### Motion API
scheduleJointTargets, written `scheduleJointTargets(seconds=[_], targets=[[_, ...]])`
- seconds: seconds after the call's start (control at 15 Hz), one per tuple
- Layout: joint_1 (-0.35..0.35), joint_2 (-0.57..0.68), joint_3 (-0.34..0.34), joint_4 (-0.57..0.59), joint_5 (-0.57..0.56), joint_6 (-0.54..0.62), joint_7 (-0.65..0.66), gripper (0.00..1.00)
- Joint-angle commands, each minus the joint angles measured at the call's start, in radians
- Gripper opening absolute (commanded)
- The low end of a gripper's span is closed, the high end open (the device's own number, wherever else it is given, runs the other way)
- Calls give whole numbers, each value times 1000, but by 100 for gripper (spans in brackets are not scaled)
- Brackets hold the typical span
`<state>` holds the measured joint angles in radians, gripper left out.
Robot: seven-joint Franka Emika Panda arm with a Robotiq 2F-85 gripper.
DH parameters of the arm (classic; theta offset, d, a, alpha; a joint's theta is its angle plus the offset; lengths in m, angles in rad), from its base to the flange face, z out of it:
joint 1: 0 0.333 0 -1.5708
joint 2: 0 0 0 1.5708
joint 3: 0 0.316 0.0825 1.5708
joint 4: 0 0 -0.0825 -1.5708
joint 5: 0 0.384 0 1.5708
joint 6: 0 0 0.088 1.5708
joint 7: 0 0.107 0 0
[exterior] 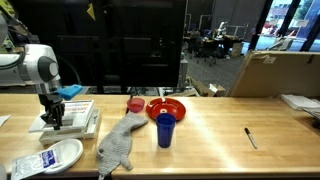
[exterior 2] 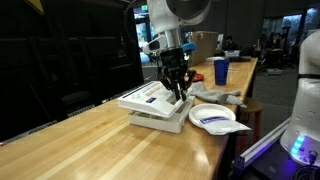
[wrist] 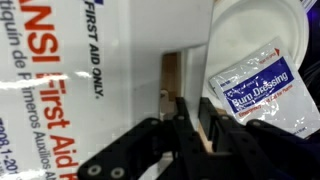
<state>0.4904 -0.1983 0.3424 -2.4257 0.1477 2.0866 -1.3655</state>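
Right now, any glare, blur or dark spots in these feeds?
In an exterior view, light glare streaks the table beside the blue cup; in an exterior view, the backdrop is dark; wrist view: gripper blurred and shadowed, burn dressing packet print sharp.

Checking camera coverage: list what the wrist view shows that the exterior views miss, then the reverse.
Wrist view only: readable print, "Burn Dressing" on the packet and "First Aid" on the box. Exterior views only: red bowl, blue cup, grey cloth. Both: the hand at the white box's edge, with the plate holding the packet beside it.
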Motion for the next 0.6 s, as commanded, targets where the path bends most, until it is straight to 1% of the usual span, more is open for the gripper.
scheduleJointTargets(seconds=[0.0, 0.27, 0.53], targets=[[-6, 20, -3, 39, 8, -47, -47, 5], [-10, 49, 4, 69, 3, -72, -68, 5], [-14, 106, 15, 113, -7, -73, -81, 5]])
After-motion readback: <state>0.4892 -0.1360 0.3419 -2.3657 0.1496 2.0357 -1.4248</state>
